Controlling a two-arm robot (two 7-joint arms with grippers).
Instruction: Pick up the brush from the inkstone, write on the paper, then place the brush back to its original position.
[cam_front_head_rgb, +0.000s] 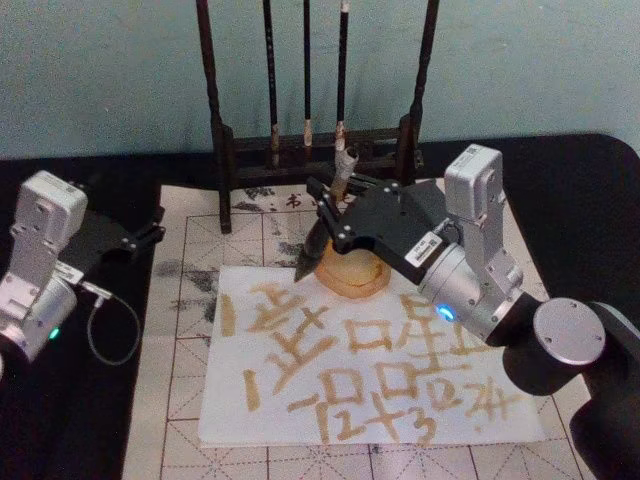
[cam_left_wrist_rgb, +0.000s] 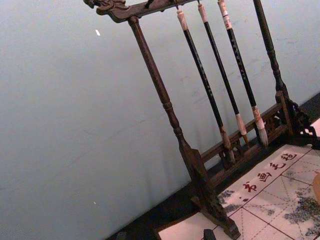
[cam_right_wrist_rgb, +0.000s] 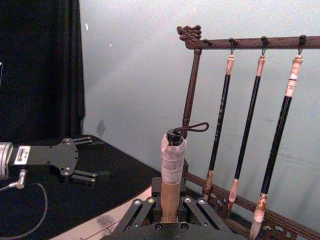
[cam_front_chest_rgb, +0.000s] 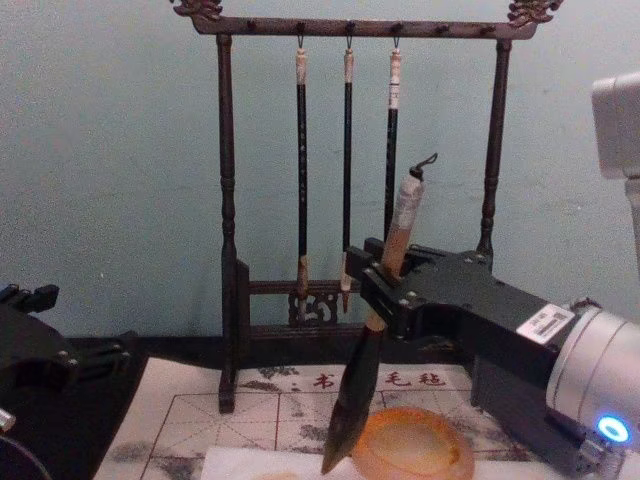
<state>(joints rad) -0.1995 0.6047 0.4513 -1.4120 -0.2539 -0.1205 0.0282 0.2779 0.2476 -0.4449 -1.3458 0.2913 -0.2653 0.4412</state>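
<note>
From the head camera I have the right gripper (cam_front_head_rgb: 334, 212) out over the far edge of the paper (cam_front_head_rgb: 228, 405), its two black fingers clamped on the brush (cam_front_head_rgb: 314, 244). The brush leans with its pointed dark tuft lowest. That tip sits just left of the inkstone (cam_front_head_rgb: 352, 274), a round amber dish with a raised rim, and I can't tell whether the bristles touch the sheet. The paper is one white sheet covered in blocky yellow-brown strokes. It lies on a cream grid-lined mat (cam_front_head_rgb: 180, 340) blotched with grey ink. The left gripper (cam_front_head_rgb: 154, 226) is parked over the black table (cam_front_head_rgb: 70, 430) beside the mat's left edge, with its fingers apart and nothing between them. Behind stands one dark turned-wood rack (cam_front_head_rgb: 223, 150) carrying three thin brushes (cam_front_head_rgb: 306, 70).

Left wrist camera: I see the rack's carved top rail and a slim post. The three thin brushes hang from it, black with pale tips (same count in each view). Red characters are printed along the mat's corner.

Right wrist camera: the brush's tan wooden shaft rises between the right gripper's fingers, capped with a wrinkled whitish wrap and one dark cord loop. The left gripper lies farther off over the black cloth.

Chest camera: seen from the side, the brush slants through the right gripper. Its thick black lower section tapers to the tuft, whose tip hangs at the left rim of the glossy, translucent inkstone.
</note>
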